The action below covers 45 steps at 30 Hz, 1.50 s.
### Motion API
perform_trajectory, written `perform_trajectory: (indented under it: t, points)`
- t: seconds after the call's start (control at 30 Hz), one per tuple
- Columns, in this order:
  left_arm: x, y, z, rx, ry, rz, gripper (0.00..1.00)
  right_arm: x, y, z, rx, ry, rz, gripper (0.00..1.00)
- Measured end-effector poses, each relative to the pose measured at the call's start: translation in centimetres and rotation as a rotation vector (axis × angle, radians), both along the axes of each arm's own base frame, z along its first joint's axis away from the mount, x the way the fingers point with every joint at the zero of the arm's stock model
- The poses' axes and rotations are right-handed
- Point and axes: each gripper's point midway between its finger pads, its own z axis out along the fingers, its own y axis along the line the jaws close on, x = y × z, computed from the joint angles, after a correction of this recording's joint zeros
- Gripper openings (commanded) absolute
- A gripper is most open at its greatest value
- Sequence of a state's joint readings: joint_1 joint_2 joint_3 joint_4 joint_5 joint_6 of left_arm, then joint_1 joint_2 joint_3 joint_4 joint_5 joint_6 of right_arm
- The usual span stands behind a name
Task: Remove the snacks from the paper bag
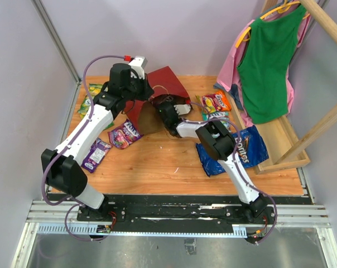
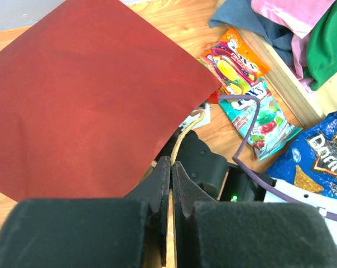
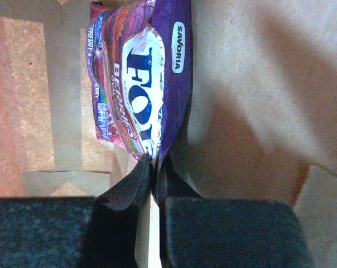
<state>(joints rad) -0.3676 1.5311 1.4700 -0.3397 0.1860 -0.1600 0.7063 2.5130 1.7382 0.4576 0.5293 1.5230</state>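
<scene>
Top view: the red paper bag (image 1: pixel 169 81) lies on its side at the far middle of the wooden worktop (image 1: pixel 168 162), brown mouth facing the arms. Your left hand (image 1: pixel 146 94) sits at the bag's left edge, and your right hand (image 1: pixel 164 107) reaches into the mouth; its fingertips are hidden from here. Snacks lie around the bag on the worktop. A green-yellow packet (image 1: pixel 94 91) is at far left, partly behind the left arm. A pink-purple packet (image 1: pixel 124 134) and a purple packet (image 1: pixel 96 154) lie nearer on the left. An orange-red packet (image 1: pixel 216 101) is to the right of the bag, and the blue chip bag (image 1: pixel 252 148) lies partly under the right arm. A green garment (image 1: pixel 266 67) hangs on the rack at far right. Left wrist view: your left hand's fingers are pressed together on the bag's beige loop handle (image 2: pixel 182 131), with the red panel filling the upper left. The orange-red packet lies touching a teal-white packet (image 2: pixel 258 117), and the chip bag is at the right edge. Right wrist view: your right hand is inside the bag, with brown kraft paper on all sides. Its fingers are clamped on the near edge of a purple berry-print packet (image 3: pixel 138 84), which lies on the bag's inner wall.
</scene>
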Motion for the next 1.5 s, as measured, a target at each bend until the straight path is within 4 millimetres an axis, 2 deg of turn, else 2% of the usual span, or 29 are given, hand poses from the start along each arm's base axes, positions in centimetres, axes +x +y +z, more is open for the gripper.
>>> perform_trajectory:
  t: [0.1,0.3,0.43,0.57,0.67,0.77,0.9,1.0,1.2,1.5]
  points:
    - [0.1,0.0,-0.1,0.003,0.002,-0.001,0.04,-1.0,-0.6,0.1,-0.019,-0.01,0.026,0.01]
    - [0.6,-0.2,-0.4,0.006,0.009,0.0,0.04,-4.5,-2.6,1.5,-0.042,-0.018,0.084,0.01]
    - [0.8,-0.2,-0.7,0.01,0.014,0.004,0.04,-8.4,-5.2,2.7,-0.08,-0.017,0.119,0.01]
    - [1.0,-0.1,-0.9,0.015,0.015,0.012,0.03,-12.5,-7.0,5.4,-0.153,-0.052,0.171,0.01]
    - [1.0,-0.1,-0.8,0.015,0.012,0.015,0.03,-16.2,-6.9,7.3,-0.224,-0.103,0.238,0.01]
    - [1.1,-0.1,-0.7,0.013,0.006,0.015,0.03,-20.2,-5.8,8.2,-0.371,-0.174,0.316,0.01]
    - [1.2,-0.1,-0.7,0.014,0.0,0.017,0.04,-25.5,-4.6,7.7,-0.552,-0.265,0.449,0.01]
    - [1.3,0.1,-0.7,0.025,-0.007,0.022,0.04,-28.6,-5.0,6.5,-0.654,-0.292,0.543,0.01]
    - [1.4,0.3,-0.9,0.037,-0.01,0.026,0.03,-30.8,-7.0,4.3,-0.776,-0.248,0.65,0.01]
    - [1.4,0.4,-1.4,0.045,-0.005,0.027,0.04,-31.7,-8.3,3.4,-0.955,-0.16,0.766,0.01]
